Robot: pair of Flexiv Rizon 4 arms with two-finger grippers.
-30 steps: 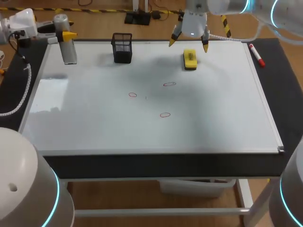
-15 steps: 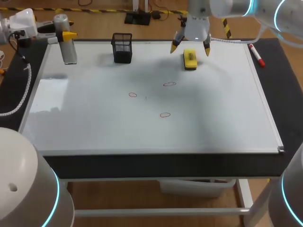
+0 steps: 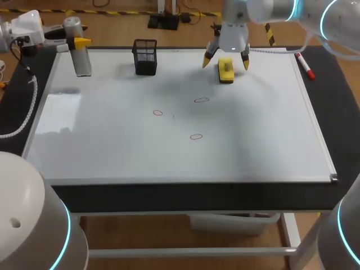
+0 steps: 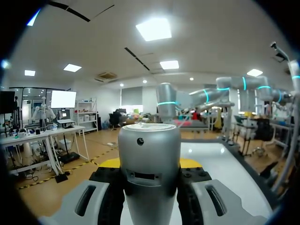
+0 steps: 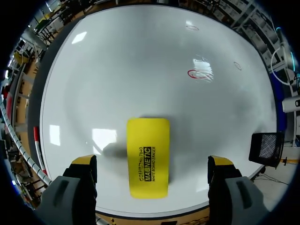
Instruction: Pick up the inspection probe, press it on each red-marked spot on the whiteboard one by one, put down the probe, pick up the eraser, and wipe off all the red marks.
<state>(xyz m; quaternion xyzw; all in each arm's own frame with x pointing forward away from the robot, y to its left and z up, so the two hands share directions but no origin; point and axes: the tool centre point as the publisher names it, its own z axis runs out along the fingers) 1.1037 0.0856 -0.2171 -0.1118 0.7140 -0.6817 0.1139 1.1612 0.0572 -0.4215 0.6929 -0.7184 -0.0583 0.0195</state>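
Note:
At the whiteboard's (image 3: 169,157) far left corner my left gripper (image 3: 79,43) is shut on the silver inspection probe (image 3: 82,61), which stands upright. In the left wrist view the probe (image 4: 149,173) fills the gap between the fingers (image 4: 108,187). Three red marks (image 3: 201,100) (image 3: 157,112) (image 3: 196,136) lie mid-board. The yellow eraser (image 3: 225,71) lies flat near the far edge. My right gripper (image 3: 226,62) hangs open just above it, one fingertip on each side; in the right wrist view the eraser (image 5: 148,157) lies between the wide-apart fingers (image 5: 84,164), untouched.
A black mesh pen holder (image 3: 145,56) stands on the board's far edge, between the two grippers. A red marker (image 3: 305,64) lies on the dark mat off the board's right side. The board's metal frame (image 3: 315,135) borders the working area.
My right gripper has come down and slightly nearer, so that it now straddles the eraser. The left arm and the probe have not moved.

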